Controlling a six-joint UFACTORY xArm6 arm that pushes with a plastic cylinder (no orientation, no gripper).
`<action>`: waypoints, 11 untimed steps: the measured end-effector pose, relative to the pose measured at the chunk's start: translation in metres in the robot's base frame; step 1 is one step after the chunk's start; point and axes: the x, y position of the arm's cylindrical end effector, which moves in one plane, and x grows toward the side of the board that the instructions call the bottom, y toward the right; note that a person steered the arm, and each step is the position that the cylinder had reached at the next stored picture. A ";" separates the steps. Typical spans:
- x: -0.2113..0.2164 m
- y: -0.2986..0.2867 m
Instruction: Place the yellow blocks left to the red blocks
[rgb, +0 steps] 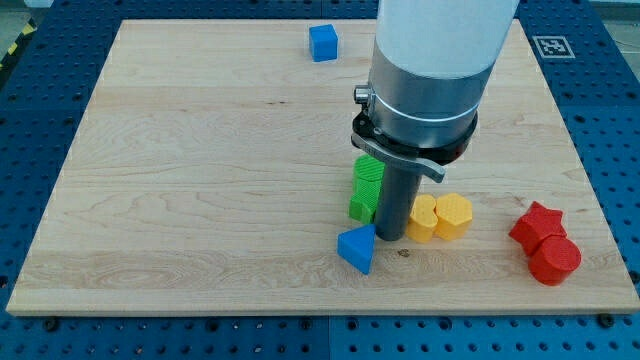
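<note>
— Where is my tip (391, 237) right now?
— Down on the wooden board (200, 180) near its bottom edge, right of centre. It is a bare rod holding nothing, wedged between the green block (365, 188) on the view's left and the yellow heart block (424, 217) on the view's right, with the blue triangular block (357, 247) just below-left of it.

— How many yellow blocks?
— Two, side by side and touching: the heart and a yellow hexagonal block (453, 215) to its right. Their pair runs left to right, parallel to the bottom edge.

— And the reds?
— Two as well, toward the bottom-right corner: a red star block (537, 224) touching a red round block (555, 259) below it.

— Anything else?
— One blue cube (323, 43) by the top edge. The green block's long axis runs top to bottom; it may be two pieces, I cannot tell.
</note>
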 end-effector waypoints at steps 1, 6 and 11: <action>-0.010 0.000; -0.021 0.030; -0.040 0.054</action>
